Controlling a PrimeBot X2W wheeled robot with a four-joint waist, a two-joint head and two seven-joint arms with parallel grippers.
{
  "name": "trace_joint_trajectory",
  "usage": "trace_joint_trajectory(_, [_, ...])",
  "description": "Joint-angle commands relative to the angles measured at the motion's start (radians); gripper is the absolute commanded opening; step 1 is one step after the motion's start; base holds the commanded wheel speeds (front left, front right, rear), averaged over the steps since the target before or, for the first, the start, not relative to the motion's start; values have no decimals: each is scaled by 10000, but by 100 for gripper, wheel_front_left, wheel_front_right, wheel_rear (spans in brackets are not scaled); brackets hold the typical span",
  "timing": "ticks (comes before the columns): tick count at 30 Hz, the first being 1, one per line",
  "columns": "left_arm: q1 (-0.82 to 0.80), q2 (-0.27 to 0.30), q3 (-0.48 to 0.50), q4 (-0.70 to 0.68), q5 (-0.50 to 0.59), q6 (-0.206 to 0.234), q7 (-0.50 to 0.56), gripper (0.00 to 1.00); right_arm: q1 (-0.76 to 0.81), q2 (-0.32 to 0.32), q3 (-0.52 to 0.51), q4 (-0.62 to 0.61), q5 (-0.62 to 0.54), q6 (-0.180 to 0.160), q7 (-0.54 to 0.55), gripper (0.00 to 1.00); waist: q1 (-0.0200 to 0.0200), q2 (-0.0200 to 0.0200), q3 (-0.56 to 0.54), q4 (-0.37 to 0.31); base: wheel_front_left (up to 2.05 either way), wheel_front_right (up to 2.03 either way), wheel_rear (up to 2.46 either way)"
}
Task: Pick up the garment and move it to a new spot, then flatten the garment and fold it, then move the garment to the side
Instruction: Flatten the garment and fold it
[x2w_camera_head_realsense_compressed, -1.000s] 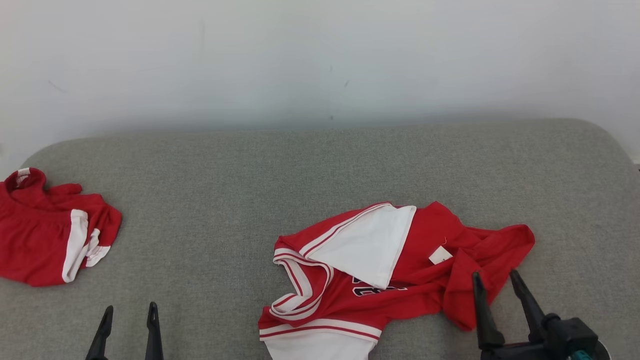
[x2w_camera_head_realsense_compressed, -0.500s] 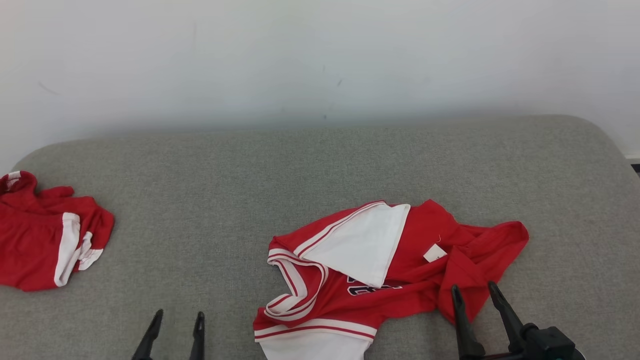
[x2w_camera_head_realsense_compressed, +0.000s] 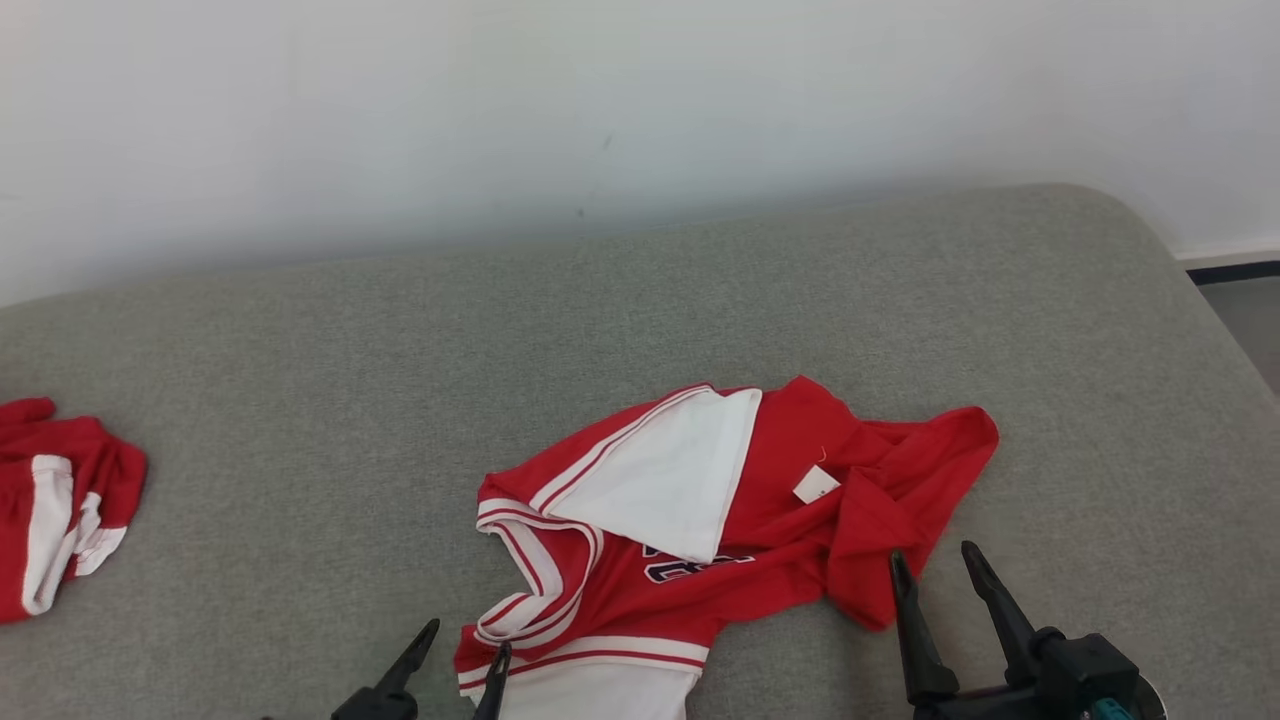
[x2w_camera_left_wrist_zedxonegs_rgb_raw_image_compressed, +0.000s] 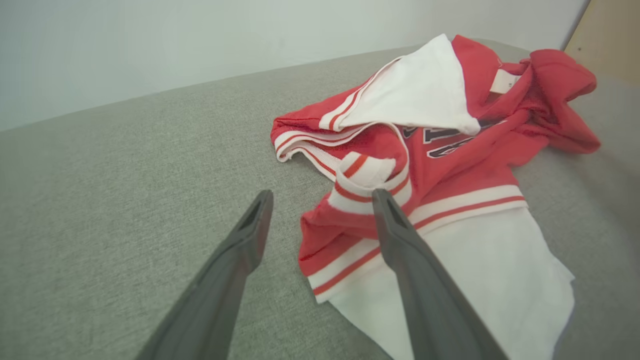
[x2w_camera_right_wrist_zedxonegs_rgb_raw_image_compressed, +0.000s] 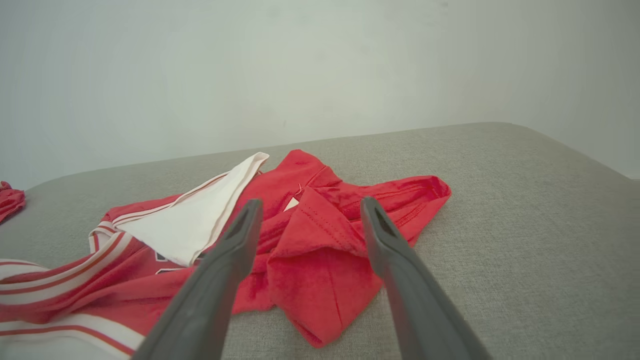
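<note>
Left gripper (x2w_camera_head_realsense_compressed: 470, 636): my jaws apart, holding nothing, tips at the near white hem of the jersey (x2w_camera_head_realsense_compressed: 790, 520). Right gripper (x2w_camera_head_realsense_compressed: 930, 552): jaws apart, empty, over its crumpled red corner. It lies rumpled on the grey cushion (x2w_camera_head_realsense_compressed: 300, 400); another red garment (x2w_camera_head_realsense_compressed: 60, 500) sits far left.

Left gripper (x2w_camera_head_realsense_compressed: 468, 638) slid right along the cushion's (x2w_camera_head_realsense_compressed: 300, 400) near edge, from well apart to the jersey's (x2w_camera_head_realsense_compressed: 780, 520) striped corner, one finger now over it, head camera swung right, shorts (x2w_camera_head_realsense_compressed: 60, 500) cut at that view's left, floor (x2w_camera_head_realsense_compressed: 1245, 320) newly showing.
</note>
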Motion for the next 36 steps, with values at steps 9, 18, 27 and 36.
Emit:
trace_joint_trajectory(9, [-1018,365,-953,1047,-650,24,-33,75,-208,0,-93,-17,76,-23,-14,100,0,-1,358,-544,0,0,0])
trace_joint_trajectory(18, [-1478,411,-224,948,-808,86,-33,0,-177,79,-165,-109,78,-23,-14,100,0,-1,414,-132,0,0,0])
trace_joint_trajectory(27, [-1747,1105,1320,829,-844,123,-33,0,-459,78,-154,37,-3,-23,-14,100,0,-1,492,269,0,0,0])
trace_joint_trajectory(36, [-1492,1135,2066,1285,-681,266,-33,100,-481,63,-10,147,87,-23,-14,100,0,-1,442,82,0,0,0])
